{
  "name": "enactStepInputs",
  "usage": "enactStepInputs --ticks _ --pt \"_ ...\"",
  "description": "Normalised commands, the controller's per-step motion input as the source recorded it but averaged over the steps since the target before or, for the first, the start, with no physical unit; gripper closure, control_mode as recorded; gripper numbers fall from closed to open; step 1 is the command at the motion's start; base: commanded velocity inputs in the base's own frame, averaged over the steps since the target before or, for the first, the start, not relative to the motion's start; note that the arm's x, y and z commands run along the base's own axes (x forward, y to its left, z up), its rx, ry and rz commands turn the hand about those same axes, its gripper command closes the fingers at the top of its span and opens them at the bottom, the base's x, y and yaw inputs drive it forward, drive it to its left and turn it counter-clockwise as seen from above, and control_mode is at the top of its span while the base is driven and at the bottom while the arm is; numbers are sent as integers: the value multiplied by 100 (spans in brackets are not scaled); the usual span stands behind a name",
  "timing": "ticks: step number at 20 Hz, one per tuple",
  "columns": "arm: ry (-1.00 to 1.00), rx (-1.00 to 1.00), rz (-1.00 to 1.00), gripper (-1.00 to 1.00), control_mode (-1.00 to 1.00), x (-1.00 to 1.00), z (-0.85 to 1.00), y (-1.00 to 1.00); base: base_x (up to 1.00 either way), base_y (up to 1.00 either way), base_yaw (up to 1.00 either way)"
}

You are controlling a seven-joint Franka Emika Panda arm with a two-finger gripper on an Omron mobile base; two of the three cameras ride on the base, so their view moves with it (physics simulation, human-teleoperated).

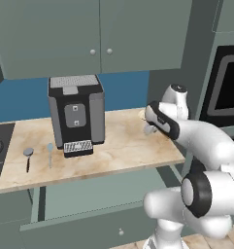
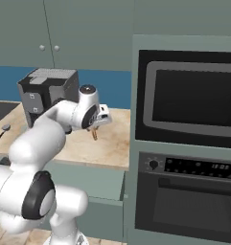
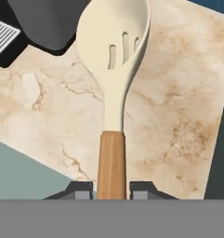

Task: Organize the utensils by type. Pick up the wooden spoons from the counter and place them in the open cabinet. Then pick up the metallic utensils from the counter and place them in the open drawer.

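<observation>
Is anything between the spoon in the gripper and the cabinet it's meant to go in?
The gripper holds the pale-bowled spoon above the counter. The wall cabinet doors in view are closed; no open cabinet shows, so the path cannot be judged.

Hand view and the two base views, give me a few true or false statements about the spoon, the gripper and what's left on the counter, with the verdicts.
1. The gripper is shut on the handle of the slotted spoon. True.
2. The spoon's bowl is solid, with no openings. False: it has three slots.
3. Two metallic utensils lie on the counter left of the coffee machine. True.
4. The spoon's handle is grey metal. False: it is orange-brown wood with a pale bowl.
5. The wall cabinet doors above the coffee machine stand open. False: both are closed.
</observation>
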Motion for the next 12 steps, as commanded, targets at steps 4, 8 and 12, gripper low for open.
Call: enactStepInputs --ticks 4,8,12 --pt "7 -5 3 100 -100 -43 45 0 0 0 0" --pt "1 -5 0 100 -100 -44 17 -1 0 0 0" --pt "-1 0 5 100 -100 -34 7 -6 0 0 0"
